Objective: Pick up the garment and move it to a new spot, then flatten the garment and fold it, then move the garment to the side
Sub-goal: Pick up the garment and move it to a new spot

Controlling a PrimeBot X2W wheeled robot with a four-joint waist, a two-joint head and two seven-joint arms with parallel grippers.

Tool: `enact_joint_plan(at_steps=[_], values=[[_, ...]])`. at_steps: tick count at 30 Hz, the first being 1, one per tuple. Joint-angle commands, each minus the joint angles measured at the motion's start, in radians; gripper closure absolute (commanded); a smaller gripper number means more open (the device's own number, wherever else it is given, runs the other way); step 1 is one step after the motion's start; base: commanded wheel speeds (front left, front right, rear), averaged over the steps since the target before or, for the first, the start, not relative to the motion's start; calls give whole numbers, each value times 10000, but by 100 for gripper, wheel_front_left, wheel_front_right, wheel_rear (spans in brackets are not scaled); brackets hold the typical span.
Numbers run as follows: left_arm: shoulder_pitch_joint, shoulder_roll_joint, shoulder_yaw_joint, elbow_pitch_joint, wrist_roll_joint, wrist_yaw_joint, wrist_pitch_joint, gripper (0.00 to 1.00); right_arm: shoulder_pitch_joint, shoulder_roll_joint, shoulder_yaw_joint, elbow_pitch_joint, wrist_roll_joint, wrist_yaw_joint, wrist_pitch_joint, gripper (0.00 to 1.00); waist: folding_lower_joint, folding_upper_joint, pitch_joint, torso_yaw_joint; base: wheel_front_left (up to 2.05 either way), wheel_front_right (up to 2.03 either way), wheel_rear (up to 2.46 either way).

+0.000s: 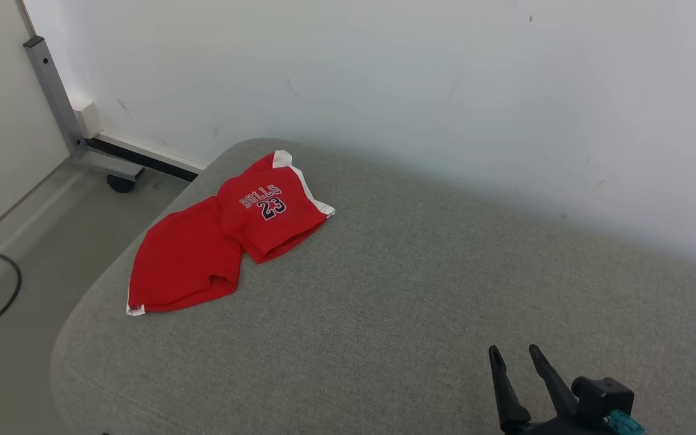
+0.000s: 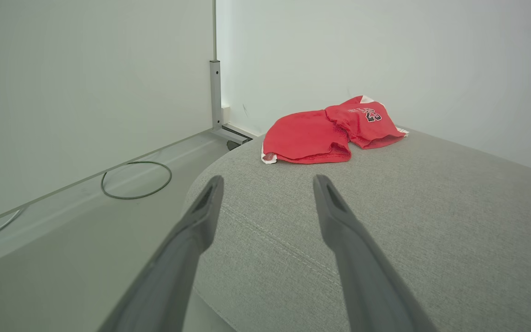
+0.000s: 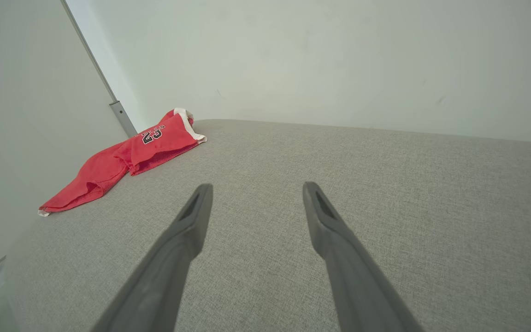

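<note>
While the left gripper (image 2: 268, 182) and right gripper (image 1: 513, 350) gape empty, well apart from it, the jersey (image 1: 227, 241) lies at the far-left corner of the cushion (image 1: 384, 314), long axis diagonal, printed end toward the wall (image 1: 384, 72), a cable (image 1: 20, 281) on the floor (image 1: 22, 199) beside.

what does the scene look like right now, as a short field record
garment: red jersey marked BULLS 23, loosely doubled over, not flat
place: far left corner of the grey cushion
left end effector: open, empty, at the cushion's near left edge, pointing toward the garment, apart from it
right end effector: open, empty, over the near right part of the cushion, far from the garment
task stage: garment not yet picked up
</note>
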Motion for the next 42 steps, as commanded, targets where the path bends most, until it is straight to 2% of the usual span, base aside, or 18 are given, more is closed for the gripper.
enact_joint_plan(at_steps=[1, 9, 13, 18, 23, 26, 30, 36, 42], values=[[93, -33, 0, -53, 42, 31, -29, 0, -125, 5, 11, 48, -44, -17, -68, 0, -1, -2, 54, 48, 0, 0, 0], [-327, -105, -228, 218, -64, -44, -13, 0, -125, 7, -21, 171, -161, -17, -95, 0, -1, -2, 37, 20, 0, 0, 0], [-1159, 109, -717, 708, -216, -207, 595, 0, 2, 4, -92, 50, -321, -17, 60, 0, -1, -2, 117, 56, 0, 0, 0], [-3177, 361, -1367, 1813, -620, -349, 1715, 0, 324, 5, -425, -487, -842, -17, 477, 0, -1, -2, 469, 183, 0, 0, 0], [-5789, 240, -1885, 3585, -1203, -416, 2195, 0, 628, -335, -615, -1836, -1438, -17, 1313, 0, -1, -2, 1590, 54, 0, 0, 0], [-7227, 259, -1593, 4730, -1611, -412, 2153, 0, 593, -749, -278, -2914, -1665, -17, 1983, 0, -1, -2, 2396, -458, 0, 0, 0], [-8892, 270, -1306, 6037, -1859, -140, 2135, 0, 669, -1557, -52, -4584, -1785, -17, 2887, 0, -1, -2, 3635, -1063, 0, 0, 0], [-10795, 560, -1118, 7725, -2181, -148, 2416, 0, 1364, -2523, -344, -6951, -1729, -17, 3928, 0, -1, -2, 5049, -1681, 0, 0, 0], [-12106, 572, -537, 8951, -2863, 161, 2701, 0, 2292, -2836, -704, -8638, -1731, -19, 4395, 0, -1, -2, 5857, -2153, 0, 0, 0]])
